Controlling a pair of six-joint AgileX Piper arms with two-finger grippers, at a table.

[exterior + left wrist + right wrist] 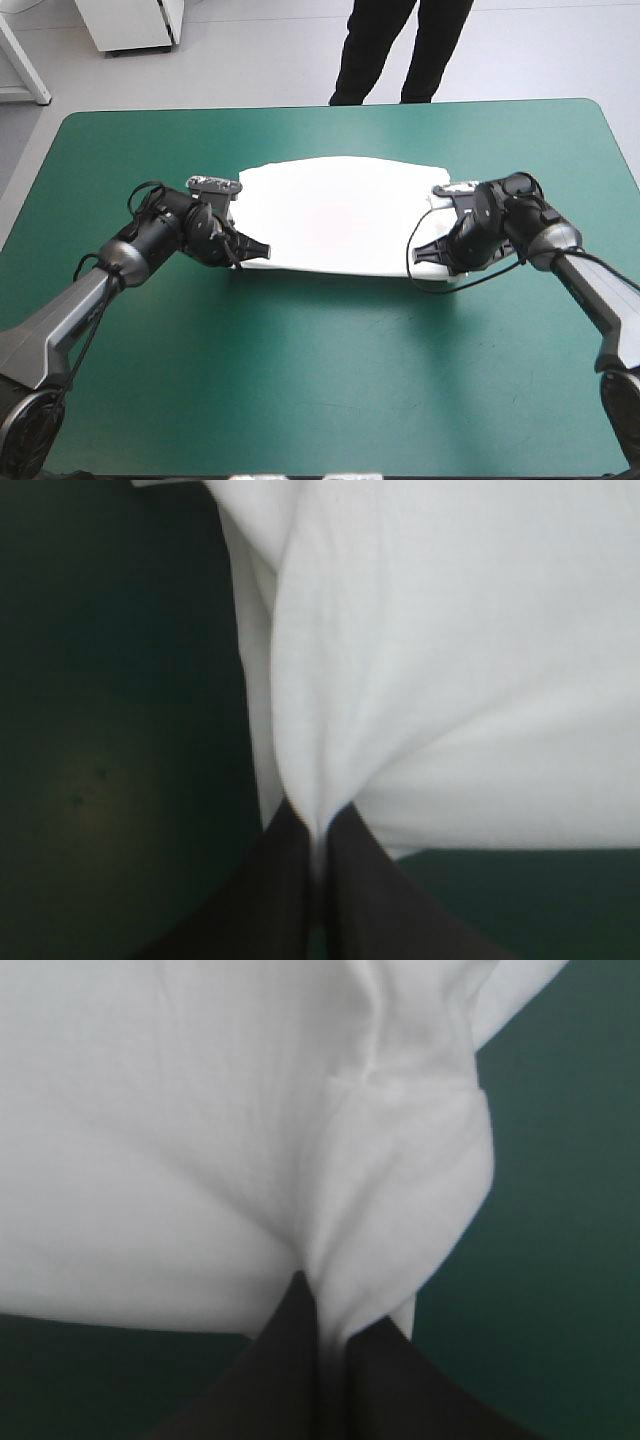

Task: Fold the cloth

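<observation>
T-shirt (335, 215): stretched as a white band between the grippers, its near edge held up off the table (320, 380), toward the far edge | left gripper (262, 248): all but closed, the near left corner pinched between the fingers | right gripper (418, 255): near right corner pinched likewise, cloth gathered into creases at the tips

The left arm (110, 265) reaches in from the near left corner of the worktop (320, 380), with the elbow bent and the wrist low. Its jaws point to the right and pinch one end of the T-shirt (335, 215), almost closed. The right arm (580, 265) comes in from the near right corner in the same low pose. Its jaws point to the left and pinch the other end.
</observation>
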